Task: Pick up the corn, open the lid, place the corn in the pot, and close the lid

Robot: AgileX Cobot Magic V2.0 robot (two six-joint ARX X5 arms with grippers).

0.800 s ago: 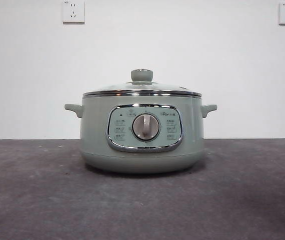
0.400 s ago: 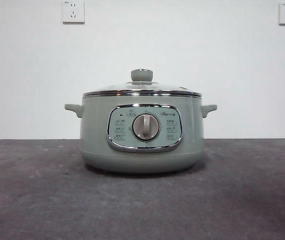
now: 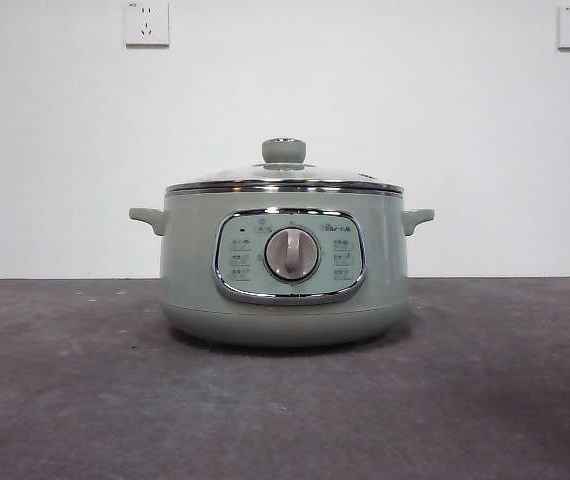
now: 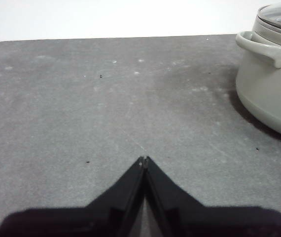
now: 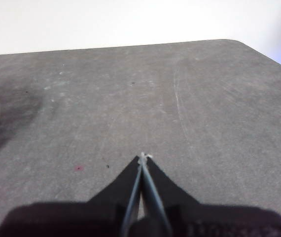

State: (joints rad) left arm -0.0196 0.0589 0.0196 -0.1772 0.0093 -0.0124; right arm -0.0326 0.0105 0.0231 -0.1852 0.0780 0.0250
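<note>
Nothing has changed: the lid point(image 3: 284, 176) still sits on the pot point(image 3: 283, 262), no corn shows, and left gripper point(image 4: 144, 159) and right gripper point(image 5: 143, 156) stay pressed together, empty, so the task looks unstarted.

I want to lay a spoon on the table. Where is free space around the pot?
Bare table lies in front of the pot and on both its sides, out to the edges. The left gripper and right gripper, both shut, hover over those side patches. Nothing looks crowded.
</note>
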